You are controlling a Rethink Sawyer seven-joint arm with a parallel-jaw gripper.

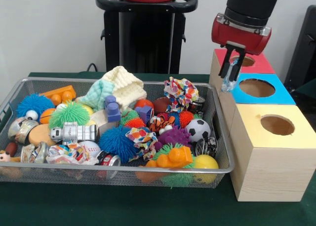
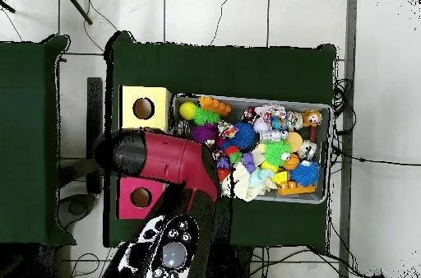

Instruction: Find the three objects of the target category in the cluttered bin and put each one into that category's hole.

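Over the boxes: I see my tool point(image 1: 231, 70) hanging above the blue-topped box point(image 1: 257, 89), just in front of the red-topped box point(image 1: 247, 62).
Tool state: fingers point down with a narrow gap; something pale and clear sits between the tips, and I cannot tell whether it is gripped.
Cluttered bin: the cluttered bin point(image 1: 219, 169) stands on the green table point(image 1: 148, 211), just beside the row of boxes, heaped with toys.
Bin contents: I make out a soccer ball point(image 1: 198, 129), a yellow ball point(image 1: 205, 165), spiky balls and knitted cloth.
Yellow box: the yellow-topped box point(image 1: 276, 125) sits nearest the front camera.
Overhead: my arm point(image 2: 168, 159) covers the middle box; the bin's rim point(image 2: 322, 201) shows.
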